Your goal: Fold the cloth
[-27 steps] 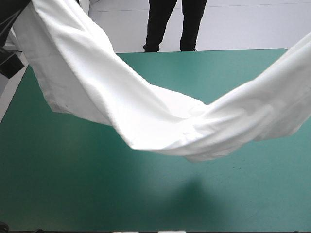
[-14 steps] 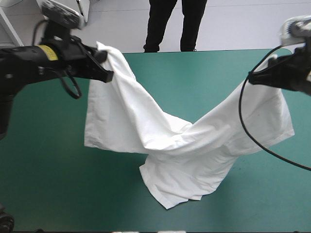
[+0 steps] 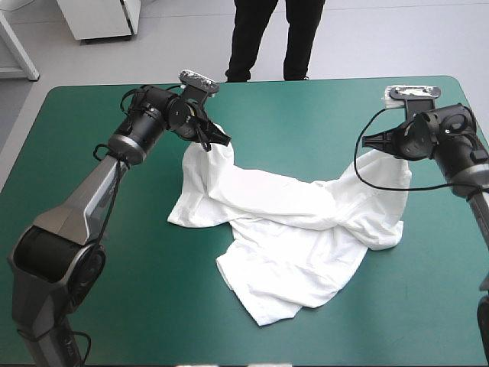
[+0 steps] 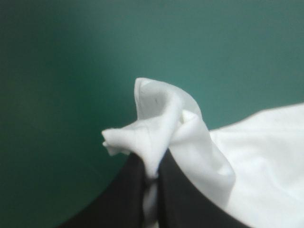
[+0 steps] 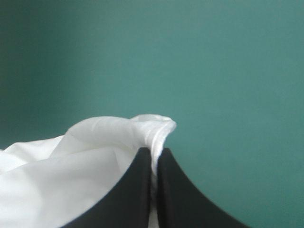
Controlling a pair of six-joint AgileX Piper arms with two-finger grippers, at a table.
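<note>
The white T-shirt (image 3: 290, 229) lies rumpled across the middle of the teal-green table, with two ends drawn up toward the far side. My left gripper (image 3: 221, 141) is shut on the T-shirt's far left end; a pinched corner (image 4: 152, 123) sticks out past the black fingers (image 4: 128, 194). My right gripper (image 3: 367, 143) is shut on the T-shirt's far right end, where a white fold (image 5: 142, 128) bulges over the fingertips. Between the two ends the T-shirt sags onto the cover, one flap (image 3: 267, 294) reaching toward the near edge.
Bare teal-green cover (image 3: 114, 290) surrounds the T-shirt on all sides, widest at the near left. The table's far edge (image 3: 306, 80) runs just beyond both grippers.
Both grippers have come down from high over the table and moved inward and toward the near side. The T-shirt, earlier hanging in a sagging span, now rests mostly on the cover.
</note>
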